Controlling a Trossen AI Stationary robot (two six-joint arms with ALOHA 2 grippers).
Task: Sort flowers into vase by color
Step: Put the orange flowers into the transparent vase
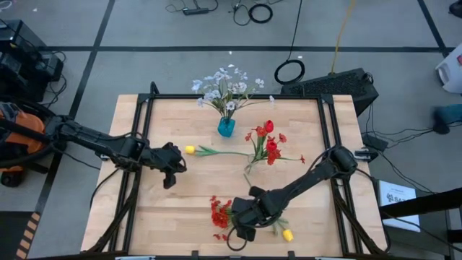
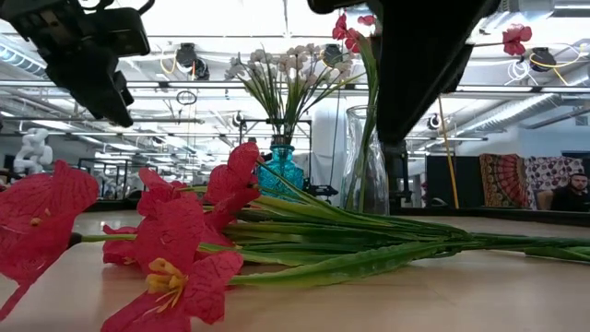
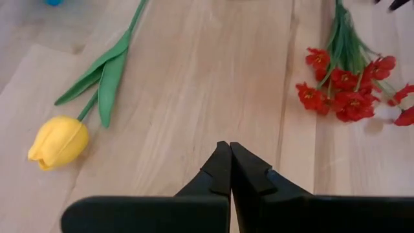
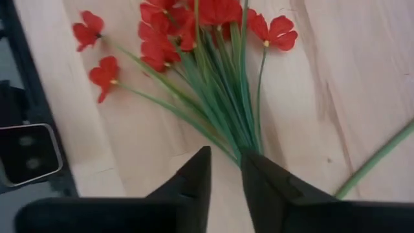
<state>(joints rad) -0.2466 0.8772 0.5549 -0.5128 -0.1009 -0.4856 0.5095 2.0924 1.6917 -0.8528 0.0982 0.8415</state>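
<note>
Above red cluster point(image 4: 194, 58) stems — right tool point(image 4: 225, 169) apart; left tool point(image 3: 229, 162) together.

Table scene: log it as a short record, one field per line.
white blossoms: in blue vase
red flowers: in clear vase
red cluster: lying flat near front edge
yellow tulip: lying flat, mid-table
second yellow tulip: flat, front right
left gripper: shut, empty
right gripper: partly open, above red cluster stems

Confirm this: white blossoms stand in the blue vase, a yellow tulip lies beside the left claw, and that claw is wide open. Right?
Not quite. The left claw is shut, as the left wrist view shows. The white blossoms do stand in the blue vase, and the yellow tulip lies beside that claw.
</note>
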